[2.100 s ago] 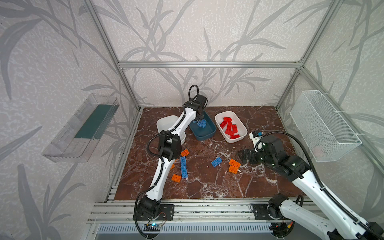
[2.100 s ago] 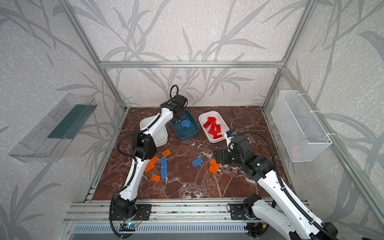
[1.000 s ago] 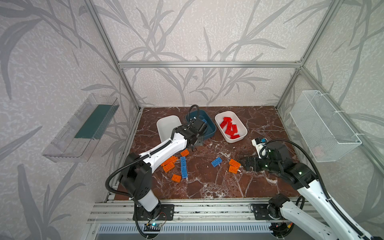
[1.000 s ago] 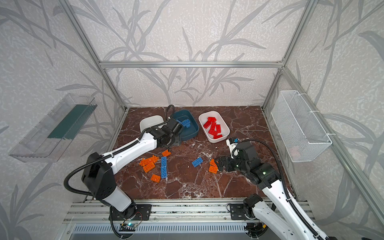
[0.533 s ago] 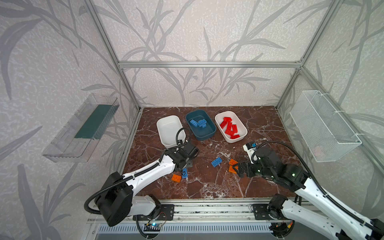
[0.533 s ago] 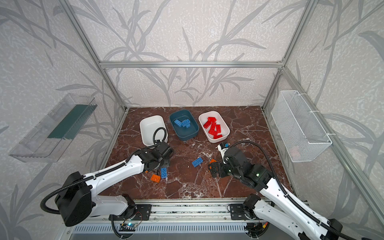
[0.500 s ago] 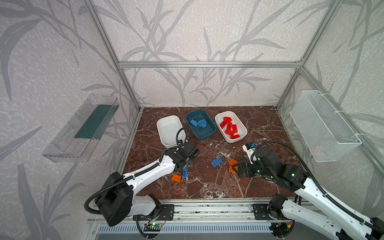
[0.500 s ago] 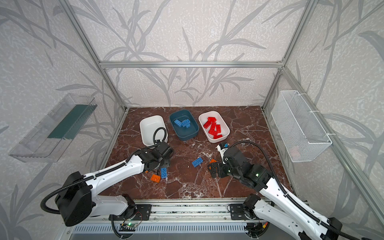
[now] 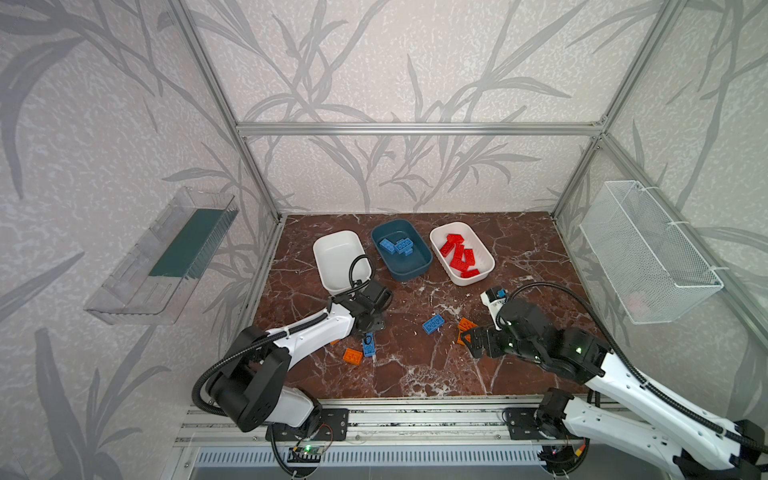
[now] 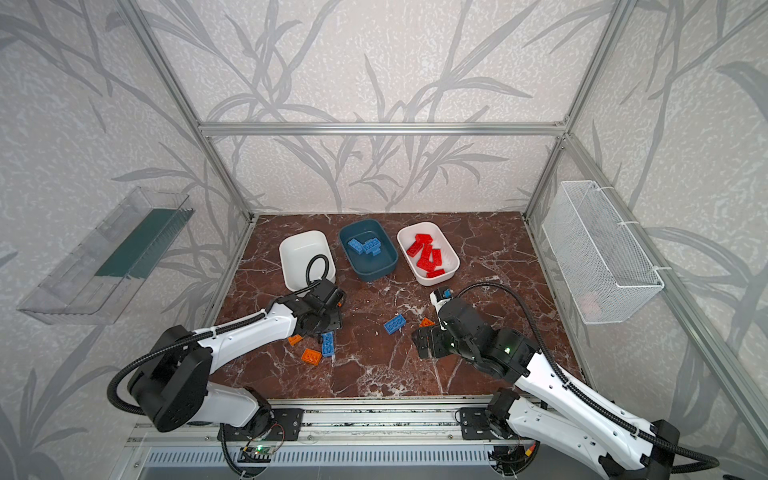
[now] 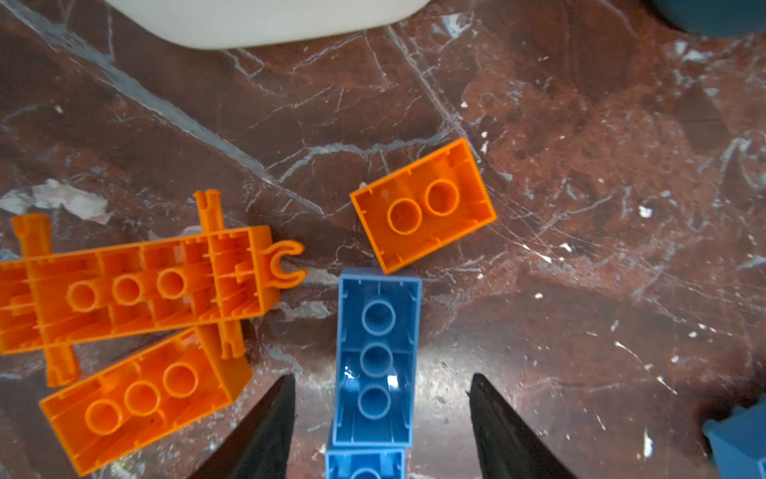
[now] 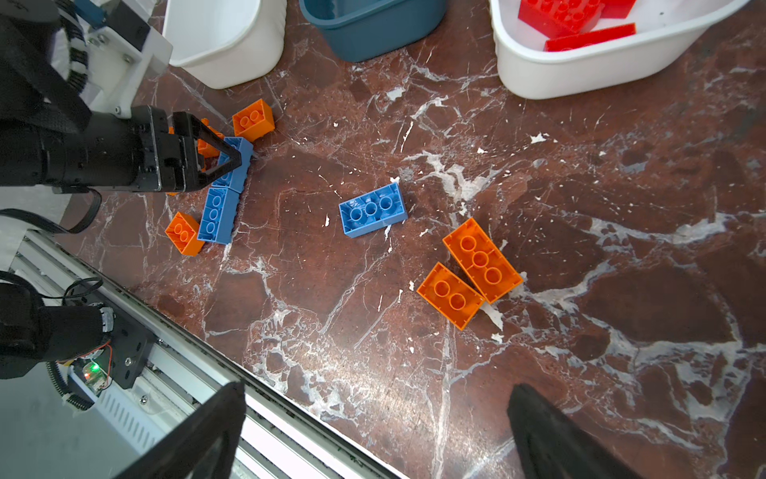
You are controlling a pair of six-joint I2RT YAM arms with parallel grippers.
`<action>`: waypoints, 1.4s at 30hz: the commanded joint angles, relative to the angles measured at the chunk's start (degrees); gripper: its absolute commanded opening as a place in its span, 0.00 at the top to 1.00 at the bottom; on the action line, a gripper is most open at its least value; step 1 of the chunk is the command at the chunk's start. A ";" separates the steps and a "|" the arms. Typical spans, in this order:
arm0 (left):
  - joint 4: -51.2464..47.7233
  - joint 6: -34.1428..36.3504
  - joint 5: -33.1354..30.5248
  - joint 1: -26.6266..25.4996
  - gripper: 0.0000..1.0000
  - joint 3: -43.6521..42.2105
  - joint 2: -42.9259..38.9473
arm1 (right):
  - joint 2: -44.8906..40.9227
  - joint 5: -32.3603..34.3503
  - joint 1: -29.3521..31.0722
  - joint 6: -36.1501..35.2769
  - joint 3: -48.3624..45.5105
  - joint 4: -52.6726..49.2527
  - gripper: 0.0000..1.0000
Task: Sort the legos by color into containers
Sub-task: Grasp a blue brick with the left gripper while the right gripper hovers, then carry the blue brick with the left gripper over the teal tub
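Note:
My left gripper [image 11: 381, 381] is open and low over the floor, its jaws straddling a blue lego [image 11: 376, 356] with a gap on each side. Orange legos [image 11: 422, 205] lie around it, and a second blue lego [image 12: 217, 215] lies end to end in front of it. My right gripper [image 12: 377, 387] stands wide open over bare floor near the front edge, short of two orange legos [image 12: 482, 260] and a lone blue lego [image 9: 433, 323]. At the back stand the containers: an empty white tub [image 9: 338, 257], a teal tub [image 9: 409, 266] holding blue legos, and a white tub [image 9: 478, 249] holding red legos.
A clear plastic tray [image 9: 162, 257] hangs on the left wall and a white wire basket [image 9: 648, 249] on the right wall. An aluminium rail [image 9: 415, 424] runs along the front edge. The left arm's cable loop [image 9: 359, 266] reaches over the empty white tub.
My left arm swung from the teal tub forward and down to the bricks at front left. Its jaws opened wider. My right arm shifted a little left and forward.

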 commanded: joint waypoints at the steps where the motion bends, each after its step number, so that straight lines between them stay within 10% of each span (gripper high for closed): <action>1: 2.28 0.86 2.39 1.38 0.36 -0.52 1.69 | 0.69 1.04 0.27 0.38 1.20 0.61 0.01; 16: -1.81 0.96 1.90 2.69 0.85 2.44 5.99 | 4.75 1.13 0.25 -2.38 3.60 2.95 0.01; 28: -14.75 4.22 -3.61 2.05 0.86 19.17 2.93 | 7.99 -0.29 -1.62 -6.68 5.94 6.20 0.01; 42: -23.17 12.44 -3.34 7.58 0.86 64.40 35.45 | 13.44 -7.58 -10.61 -11.44 8.50 8.33 0.01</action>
